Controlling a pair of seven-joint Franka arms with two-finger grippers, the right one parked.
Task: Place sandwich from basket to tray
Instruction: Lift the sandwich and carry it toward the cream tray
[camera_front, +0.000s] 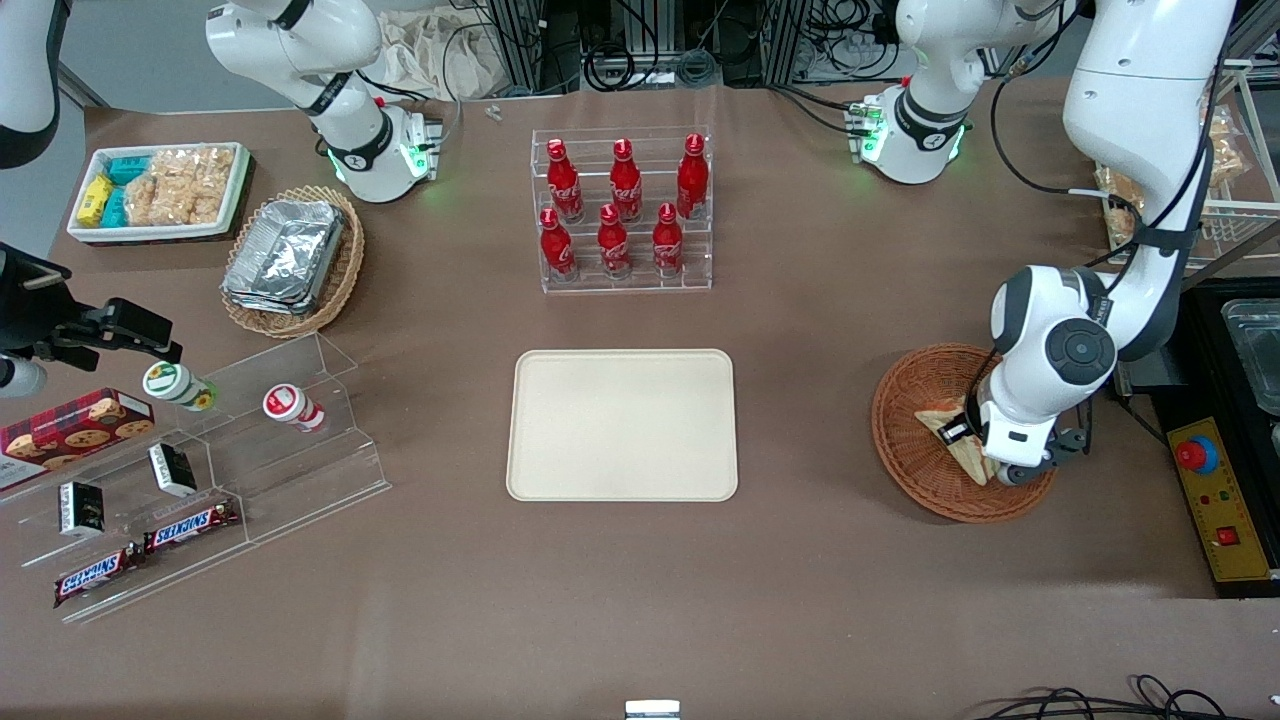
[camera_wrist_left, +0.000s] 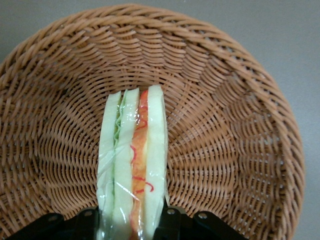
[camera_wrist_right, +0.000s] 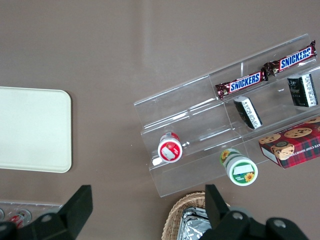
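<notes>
Down in the basket (camera_front: 915, 470), right-centre of the front view, the gripper (camera_front: 975, 448) is clamped on the sandwich (camera_wrist_left: 132, 165) w/ a finger each side of the bread faces, prob. so the filling doesn't squash out. Sandwich is in the basket, touching the weave. Tray (camera_front: 622, 424) sits frame-centre, bare, well apart.

Six red bottles (camera_front: 622, 212) in clear rack, foil containers (camera_front: 285, 255), Snickers bars (camera_front: 145, 550)
</notes>
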